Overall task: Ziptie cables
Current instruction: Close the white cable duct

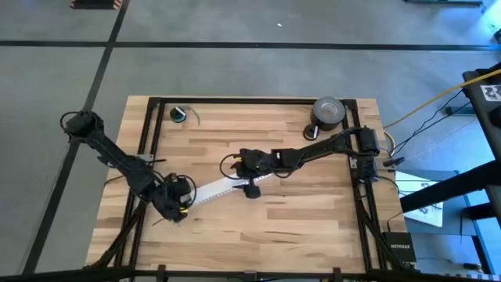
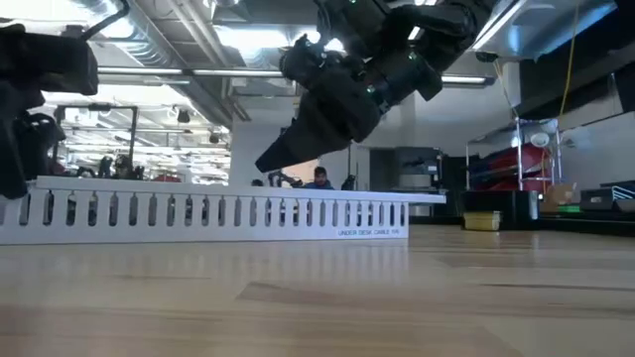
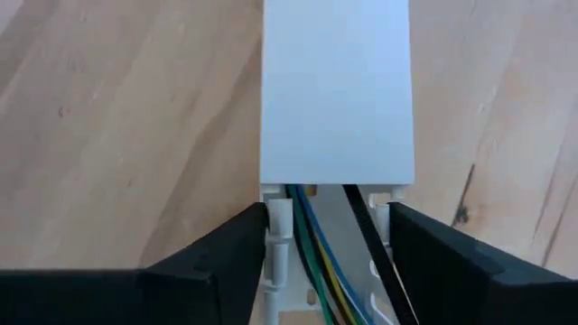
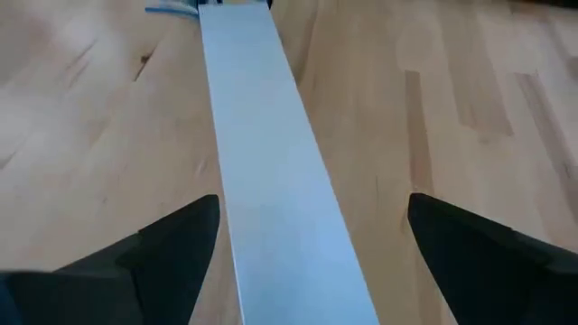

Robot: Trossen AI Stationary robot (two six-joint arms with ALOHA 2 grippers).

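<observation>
A long white slotted duct [image 1: 215, 188] lies slantwise on the wooden table, with a flat white cover [image 3: 336, 90] on top. At its near-left open end the cables [image 3: 312, 253] show inside: blue, green and yellow wires. A black strand [image 3: 366, 235] lies beside them, and I cannot tell whether it is a wire or the ziptie. My left gripper [image 3: 330, 244] is shut on that end of the duct. My right gripper [image 4: 307, 253] hangs open above the cover near the duct's far-right end [image 1: 244, 178], its fingers standing wide on either side without touching. My left gripper pinches the duct's two slotted side walls [image 3: 275, 226] between its fingers, right at the uncovered end where the cover stops. The fingers lie along the duct, one on each wall. The duct rests flat on the table.
A large grey tape roll [image 1: 327, 111] sits at the far right corner and a small dark roll [image 1: 180, 115] at the far left. Black frame rails [image 1: 356, 180] run along the table's edges. Bare wood lies toward the near edge [image 1: 290, 227].
</observation>
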